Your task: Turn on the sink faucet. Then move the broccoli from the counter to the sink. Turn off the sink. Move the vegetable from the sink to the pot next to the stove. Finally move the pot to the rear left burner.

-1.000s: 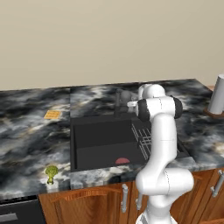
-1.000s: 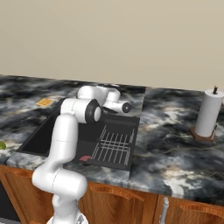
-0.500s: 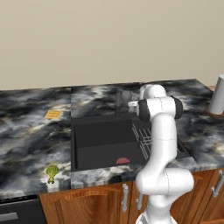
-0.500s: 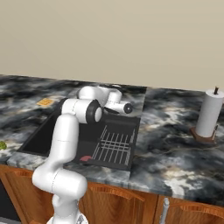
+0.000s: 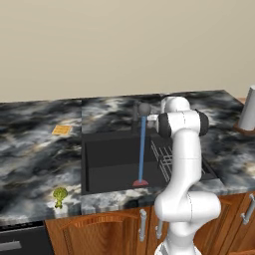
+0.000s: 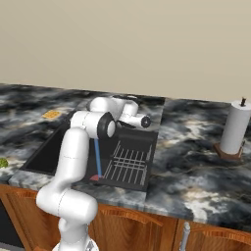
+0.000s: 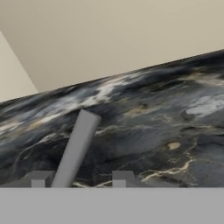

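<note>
Water (image 5: 142, 149) had begun running from the sink faucet (image 5: 144, 109) into the sink (image 5: 109, 159); none showed a moment before, so the first step appeared done. Gripper (image 7: 78, 180) sat at the faucet, jaws open, around the lever or not I could not tell. Broccoli (image 5: 60, 194) stood at the table's front edge, left of the basin, untouched.

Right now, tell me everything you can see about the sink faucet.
The sink faucet is a short dark grey upright post with a rounded grey head, standing on the marbled counter at the back rim of the black sink. It looks like dull metal. A thin blue stream of water falls straight from its head to the red drain disc, so it is running. The robot's tool is close by its right side; whether they touch cannot be told.
</note>
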### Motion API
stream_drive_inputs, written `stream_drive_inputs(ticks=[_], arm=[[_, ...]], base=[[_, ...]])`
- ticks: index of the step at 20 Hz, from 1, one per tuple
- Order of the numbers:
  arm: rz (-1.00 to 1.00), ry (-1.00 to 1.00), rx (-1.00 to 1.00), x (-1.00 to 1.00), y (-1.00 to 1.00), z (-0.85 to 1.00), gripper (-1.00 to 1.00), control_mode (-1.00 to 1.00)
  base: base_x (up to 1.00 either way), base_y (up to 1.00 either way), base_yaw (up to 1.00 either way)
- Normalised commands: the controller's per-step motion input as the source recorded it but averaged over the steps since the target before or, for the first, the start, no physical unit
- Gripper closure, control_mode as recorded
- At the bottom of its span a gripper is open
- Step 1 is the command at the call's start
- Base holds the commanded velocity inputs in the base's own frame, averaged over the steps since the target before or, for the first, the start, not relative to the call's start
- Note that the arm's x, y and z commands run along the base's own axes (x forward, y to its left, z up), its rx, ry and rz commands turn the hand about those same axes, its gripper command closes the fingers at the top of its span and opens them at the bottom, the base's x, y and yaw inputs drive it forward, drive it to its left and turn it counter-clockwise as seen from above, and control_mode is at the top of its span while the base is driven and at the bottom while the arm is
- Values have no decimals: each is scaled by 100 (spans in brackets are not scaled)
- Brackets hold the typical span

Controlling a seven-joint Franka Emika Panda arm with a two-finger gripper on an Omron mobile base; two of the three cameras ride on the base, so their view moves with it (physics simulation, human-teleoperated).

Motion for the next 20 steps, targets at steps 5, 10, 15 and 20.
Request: stream_drive_inputs(ticks=[5, 10, 15, 20], arm=[[0, 2, 3, -2, -48, -23, -100, -100], [0, 0, 0, -5, -16, 17, -100, -100], [0, 0, 0, -24, -26, 32, -100, -100], [0, 0, 0, -34, -43, 35, -100, -100]], base=[[0, 0, 0], [0, 0, 0], [0, 0, 0], [0, 0, 0]])
